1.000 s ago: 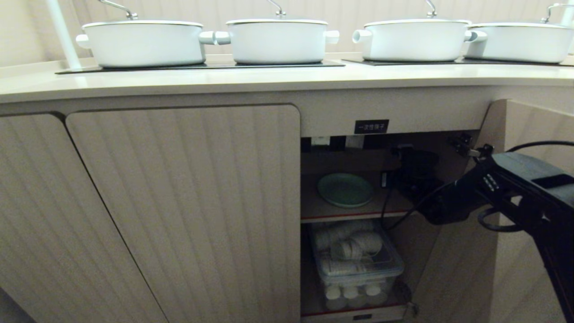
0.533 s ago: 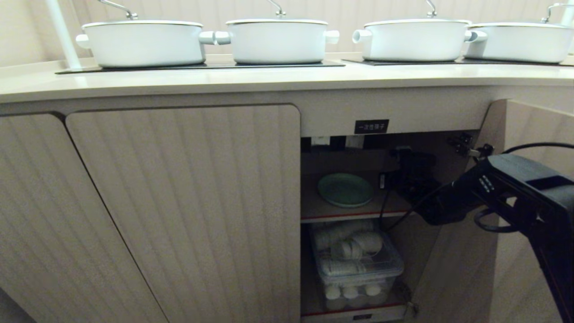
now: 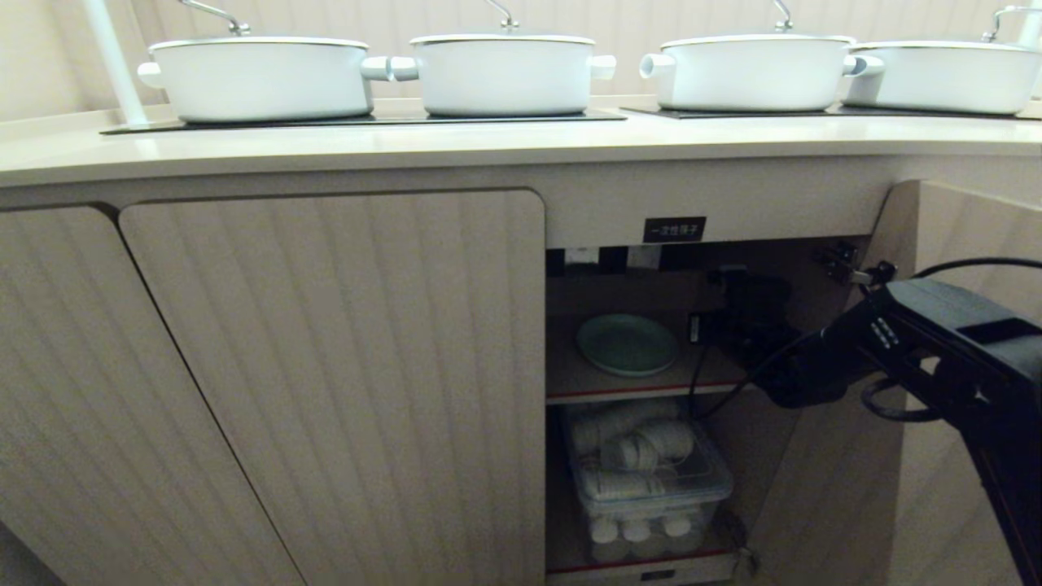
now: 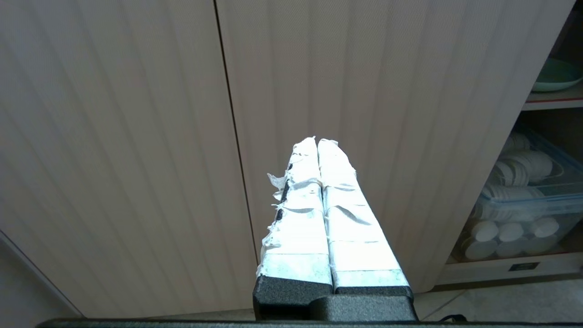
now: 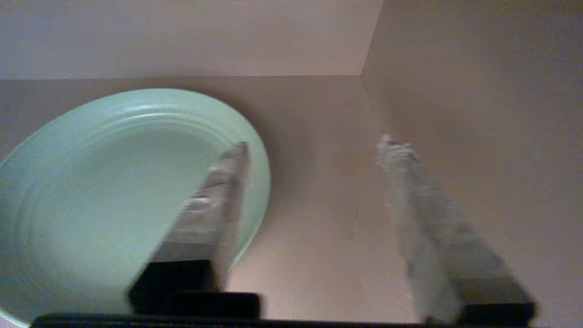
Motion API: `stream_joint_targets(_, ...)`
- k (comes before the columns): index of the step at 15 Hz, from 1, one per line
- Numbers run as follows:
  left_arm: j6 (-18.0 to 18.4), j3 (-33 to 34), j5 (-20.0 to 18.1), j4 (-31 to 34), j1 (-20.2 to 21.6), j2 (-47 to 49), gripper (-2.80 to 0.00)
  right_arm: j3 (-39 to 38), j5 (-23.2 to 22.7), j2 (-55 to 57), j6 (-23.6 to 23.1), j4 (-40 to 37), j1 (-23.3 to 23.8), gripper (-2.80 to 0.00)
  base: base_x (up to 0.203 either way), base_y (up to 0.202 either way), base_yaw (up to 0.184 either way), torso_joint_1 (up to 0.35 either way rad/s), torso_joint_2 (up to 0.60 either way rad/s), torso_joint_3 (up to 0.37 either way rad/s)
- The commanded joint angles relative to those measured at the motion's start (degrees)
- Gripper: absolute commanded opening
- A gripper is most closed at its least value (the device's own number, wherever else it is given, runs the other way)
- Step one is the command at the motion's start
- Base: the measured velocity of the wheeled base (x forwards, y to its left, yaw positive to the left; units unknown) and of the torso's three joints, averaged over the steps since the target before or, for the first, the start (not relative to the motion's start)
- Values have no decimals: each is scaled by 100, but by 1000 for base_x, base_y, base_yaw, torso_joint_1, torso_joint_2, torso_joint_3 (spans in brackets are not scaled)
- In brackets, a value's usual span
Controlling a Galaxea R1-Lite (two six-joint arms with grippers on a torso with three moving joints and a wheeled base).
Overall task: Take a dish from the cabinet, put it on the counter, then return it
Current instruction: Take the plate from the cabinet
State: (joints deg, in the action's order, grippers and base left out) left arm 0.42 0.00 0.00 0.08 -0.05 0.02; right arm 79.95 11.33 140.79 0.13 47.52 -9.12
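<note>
Dish (image 3: 627, 345): mint-green, round, glossy, raised rim | flat on cabinet (image 3: 342, 382) shelf

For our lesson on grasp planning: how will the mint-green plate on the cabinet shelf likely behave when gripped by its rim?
The plate looks rigid, so it probably won't flex. Its glossy surface may slip. Lying flat on the shelf, it seems unlikely to roll.

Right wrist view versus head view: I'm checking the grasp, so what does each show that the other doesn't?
Only the right wrist view shows the right gripper with its fingers spread, one over the plate's rim and nothing between them. Only the head view shows the counter with four white pots, the cabinet's closed door and the plastic box below. Both show the green plate lying flat on the wooden shelf.
</note>
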Motion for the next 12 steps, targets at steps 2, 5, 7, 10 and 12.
stream_joint_targets(2,2,0,0,1,1,-2,-280,66,1,-21,10,23,-2,0,0,0,0,0,0,0)
stream_joint_targets(5,2,0,0,1,-3,-2,-280,311,-15,17,14,7,-2,0,0,0,0,0,0,0)
stream_joint_targets(7,2,0,0,1,0,-2,-280,492,-16,77,14,-143,-9,0,0,0,0,0,0,0)
stream_joint_targets(10,2,0,0,1,5,-2,-280,816,-16,159,6,-381,-11,0,0,0,0,0,0,0)
stream_joint_targets(12,2,0,0,1,-2,-2,-280,1088,-22,197,11,-683,-11,0,0,0,0,0,0,0)
